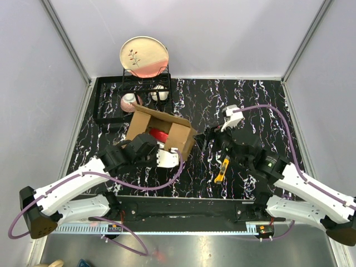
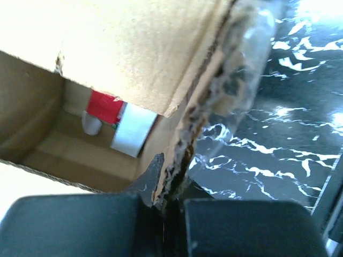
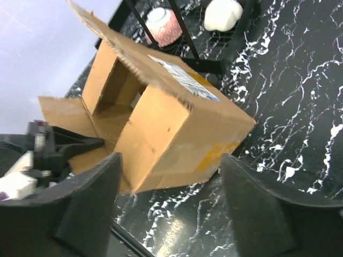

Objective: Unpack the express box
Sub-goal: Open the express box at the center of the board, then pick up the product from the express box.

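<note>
Pinching a torn flap edge, the left gripper (image 2: 167, 206) is pressed together on the express box (image 1: 161, 136) at the box's 7 o'clock side. The box sits open just at 9 o'clock of the table (image 1: 250, 100) centre. Inside are a red package (image 2: 104, 105) and a white item (image 2: 133, 130). The right gripper (image 3: 171, 179) is spread and holds nothing, near the box's 3 o'clock. A yellow cutter (image 1: 222, 169) lies at 4 o'clock and a dish rack (image 1: 146, 74) stands at 10.
</note>
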`<state>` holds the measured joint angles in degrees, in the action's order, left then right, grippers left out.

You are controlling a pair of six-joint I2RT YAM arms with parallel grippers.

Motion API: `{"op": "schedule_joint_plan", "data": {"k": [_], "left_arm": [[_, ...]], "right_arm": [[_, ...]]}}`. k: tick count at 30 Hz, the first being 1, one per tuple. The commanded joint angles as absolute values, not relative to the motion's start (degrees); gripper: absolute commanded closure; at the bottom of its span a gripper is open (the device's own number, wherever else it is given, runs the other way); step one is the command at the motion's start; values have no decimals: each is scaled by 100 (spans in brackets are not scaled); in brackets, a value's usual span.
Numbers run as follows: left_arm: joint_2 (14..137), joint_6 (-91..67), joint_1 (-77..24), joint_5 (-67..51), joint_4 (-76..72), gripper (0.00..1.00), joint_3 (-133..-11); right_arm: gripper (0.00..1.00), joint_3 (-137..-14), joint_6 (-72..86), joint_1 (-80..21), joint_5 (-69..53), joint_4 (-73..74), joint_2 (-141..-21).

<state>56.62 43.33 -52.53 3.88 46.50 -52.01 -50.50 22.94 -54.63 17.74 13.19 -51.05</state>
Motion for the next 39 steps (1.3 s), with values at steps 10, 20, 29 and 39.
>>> {"op": "schedule_joint_plan", "data": {"k": [10, 20, 29, 39], "left_arm": [[5862, 5431, -5598, 255, 5739, 100, -6680], [5854, 5317, -6265, 350, 5626, 100, -6733], [5599, 6071, -7057, 1800, 4405, 100, -6531], [3886, 9324, -7927, 2277, 2304, 100, -4422]], "right_arm": [[0, -6891, 2583, -5335, 188, 3225, -5089], [86, -6275, 3515, -5317, -835, 2418, -5405], [100, -7143, 3323, -5142, -589, 2408, -6705], [89, -8174, 2628, -4808, -1176, 2760, -8348]]}}
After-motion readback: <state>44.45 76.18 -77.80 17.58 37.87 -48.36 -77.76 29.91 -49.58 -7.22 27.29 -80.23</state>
